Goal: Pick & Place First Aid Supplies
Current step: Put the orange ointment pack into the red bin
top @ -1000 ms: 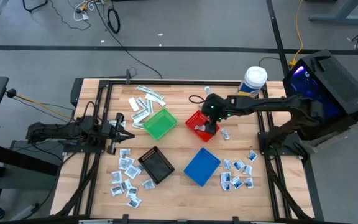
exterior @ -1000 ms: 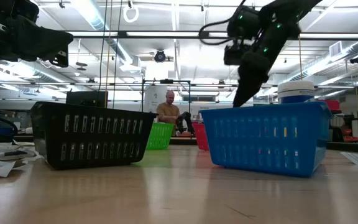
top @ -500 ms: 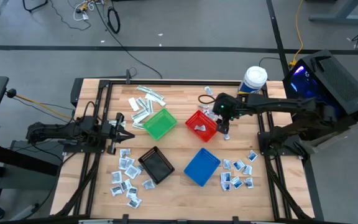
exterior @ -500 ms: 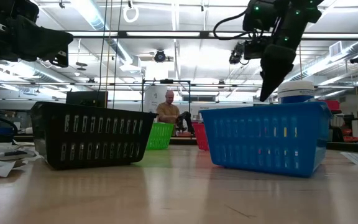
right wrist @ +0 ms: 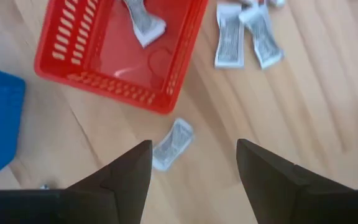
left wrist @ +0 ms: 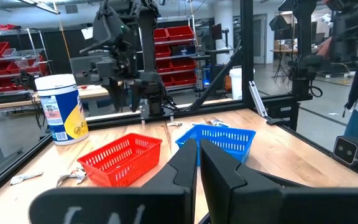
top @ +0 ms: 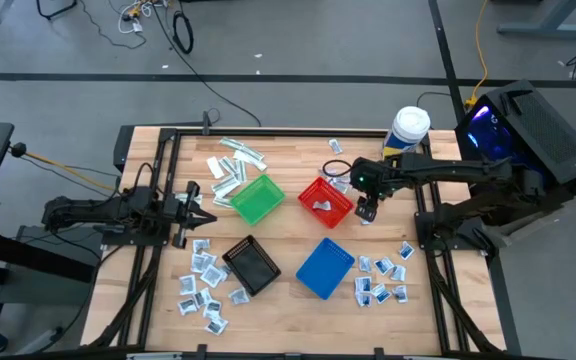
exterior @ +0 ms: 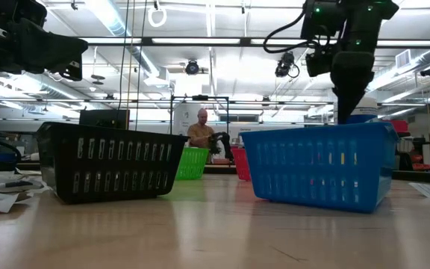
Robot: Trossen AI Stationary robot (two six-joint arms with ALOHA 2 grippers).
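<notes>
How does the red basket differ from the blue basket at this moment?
The red basket holds a white packet; the blue basket shows nothing inside in the high view. The red basket sits nearer the white tub; the blue basket lies nearer the table's front edge. Both are rectangular, slotted, and upright.

You see a tabletop of pale wood planks, smooth with a light sheen. The red basket, blue basket and black basket look like slotted plastic, slightly glossy. The packets look like crinkled paper or foil. The right gripper fingers are matt dark plastic.
</notes>
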